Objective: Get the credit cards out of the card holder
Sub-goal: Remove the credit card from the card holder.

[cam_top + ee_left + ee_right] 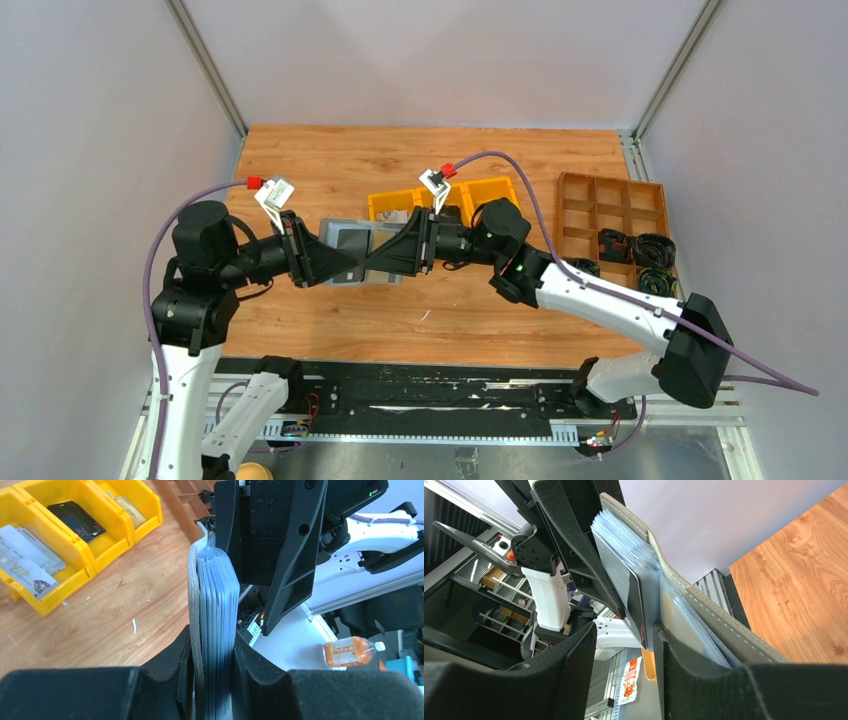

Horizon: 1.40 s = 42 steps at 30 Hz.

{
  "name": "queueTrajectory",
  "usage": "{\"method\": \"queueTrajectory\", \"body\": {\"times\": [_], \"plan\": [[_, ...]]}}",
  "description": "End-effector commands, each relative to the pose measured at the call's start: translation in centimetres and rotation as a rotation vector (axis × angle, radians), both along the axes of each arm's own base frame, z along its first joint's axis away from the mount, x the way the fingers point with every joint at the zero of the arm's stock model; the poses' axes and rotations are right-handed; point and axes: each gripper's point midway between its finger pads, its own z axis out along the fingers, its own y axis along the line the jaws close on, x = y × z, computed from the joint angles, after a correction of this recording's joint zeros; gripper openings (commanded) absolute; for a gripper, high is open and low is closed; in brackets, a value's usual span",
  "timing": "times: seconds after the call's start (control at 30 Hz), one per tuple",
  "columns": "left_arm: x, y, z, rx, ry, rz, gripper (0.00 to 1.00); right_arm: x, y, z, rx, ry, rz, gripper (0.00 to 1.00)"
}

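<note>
The grey card holder (358, 250) hangs open above the table between my two grippers. My left gripper (322, 262) is shut on one half of it. In the left wrist view that half, the card holder (216, 595), stands edge-on with its stacked clear sleeves between the jaws of the left gripper (212, 639). My right gripper (624, 635) is open at the holder's other side. One finger (704, 680) lies against the stitched flap (724, 625). A dark-edged credit card (631, 595) sticks down from the sleeves beside that finger, well apart from the other finger.
A yellow three-part bin (440, 198) stands just behind the holder. Loose cards (30, 562) and a dark card (77, 520) lie in its compartments. A brown divided tray (610, 215) with black items sits at the right. Grey walls enclose the wooden table (400, 310).
</note>
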Motion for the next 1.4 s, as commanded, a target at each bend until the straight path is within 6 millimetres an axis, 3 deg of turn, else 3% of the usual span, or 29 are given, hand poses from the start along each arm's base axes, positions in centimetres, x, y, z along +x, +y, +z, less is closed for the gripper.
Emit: {"method": "queueTrajectory", "body": {"times": [0.0,0.1,0.33,0.47,0.6,0.73,0.8,0.9,1.23,1.37], "plan": [[-1.7,-1.0,2.5,-0.090,-0.041,-0.100,0.00,1.1,-0.4,-0.2,-0.018,-0.017,-0.047,0.49],[-2.3,-1.3,2.8,-0.121,-0.034,-0.130,0.00,1.2,-0.1,0.2,-0.005,-0.017,-0.045,0.48],[-2.2,-1.5,2.1,-0.143,-0.015,-0.145,0.07,0.3,1.1,2.4,0.111,0.021,0.057,0.34],[-2.6,-1.7,1.8,-0.145,-0.005,-0.181,0.21,0.4,1.0,2.5,0.122,0.037,0.054,0.27],[-2.9,-1.9,1.5,-0.150,0.019,-0.219,0.32,0.5,0.8,2.0,0.114,0.044,0.047,0.13],[-3.8,-2.1,2.3,-0.182,0.033,-0.275,0.47,0.6,0.2,1.7,0.119,0.053,0.039,0.01],[-4.3,-2.2,2.9,-0.199,0.029,-0.299,0.53,0.6,-0.1,1.7,0.122,0.052,0.034,0.00],[-4.7,-2.3,3.4,-0.217,0.025,-0.321,0.50,0.5,-0.5,1.7,0.128,0.048,0.030,0.00],[-4.5,-2.4,4.4,-0.253,0.040,-0.323,0.27,0.2,-2.0,0.8,0.111,0.032,0.008,0.00],[-4.3,-2.4,4.9,-0.260,0.028,-0.309,0.24,-0.2,-2.6,0.6,0.105,0.024,0.001,0.00]]}}
